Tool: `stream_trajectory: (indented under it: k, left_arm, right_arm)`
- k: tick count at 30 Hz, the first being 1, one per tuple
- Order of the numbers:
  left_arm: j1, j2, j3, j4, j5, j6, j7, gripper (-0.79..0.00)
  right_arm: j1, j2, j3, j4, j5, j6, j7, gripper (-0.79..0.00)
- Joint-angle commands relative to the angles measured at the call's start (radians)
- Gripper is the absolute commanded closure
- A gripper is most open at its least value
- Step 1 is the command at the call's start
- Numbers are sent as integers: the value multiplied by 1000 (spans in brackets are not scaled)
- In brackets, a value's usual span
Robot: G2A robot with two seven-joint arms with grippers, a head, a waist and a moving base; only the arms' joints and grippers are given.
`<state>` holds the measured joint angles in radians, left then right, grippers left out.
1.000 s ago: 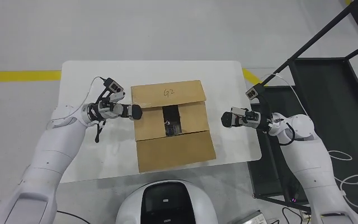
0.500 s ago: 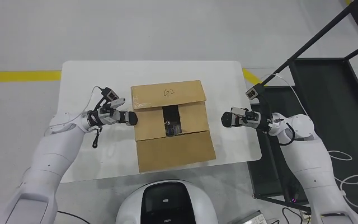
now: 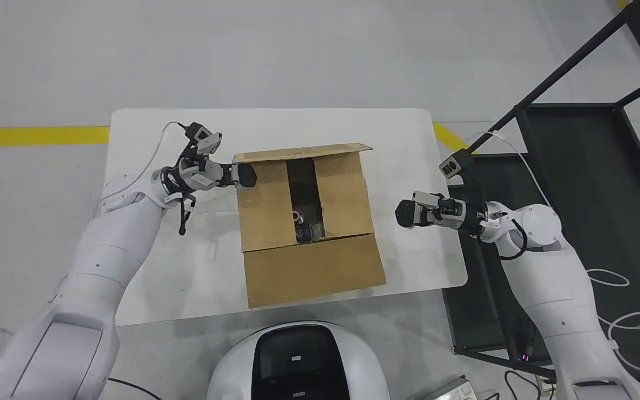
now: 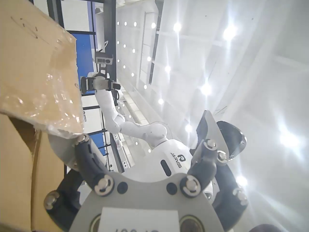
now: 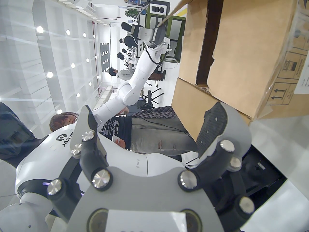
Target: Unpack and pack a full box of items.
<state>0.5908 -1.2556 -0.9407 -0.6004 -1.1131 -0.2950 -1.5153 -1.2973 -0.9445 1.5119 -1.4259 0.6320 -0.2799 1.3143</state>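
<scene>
Box, cardboard, table centre
- Near flap, 6 o'clock: folded out flat toward robot.
- Items, dark, in the narrow opening; kind unclear.
- Far flap, 12 o'clock: raised near upright.
- Left gripper, 10 o'clock, at that flap's corner: jaws wide, gripping nothing, one finger touching the flap edge.
- Right gripper, 3 o'clock, near box wall, apart: jaws wide, empty.

Step, judged: opening flaps; unpacking not begun. Next move calls for pushing far flap fully back, then parting the inner flaps

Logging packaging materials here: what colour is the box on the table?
Plain brown cardboard; the box shows best in the top view.
</scene>
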Motion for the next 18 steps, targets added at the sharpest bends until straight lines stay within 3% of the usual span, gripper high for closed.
stream_trajectory:
  k: [1, 13, 18]
  left_arm:
    - [-39, -22, 4, 47, -36, -10, 23, -785]
    - [-216, -111, 52, 284, 51, -163, 164, -785]
    - [-216, -111, 52, 284, 51, -163, 164, -785]
  right_arm:
    - [0, 0, 0, 0, 0, 0, 0, -785]
    - [0, 0, 0, 0, 0, 0, 0, -785]
    - [0, 0, 0, 0, 0, 0, 0, -785]
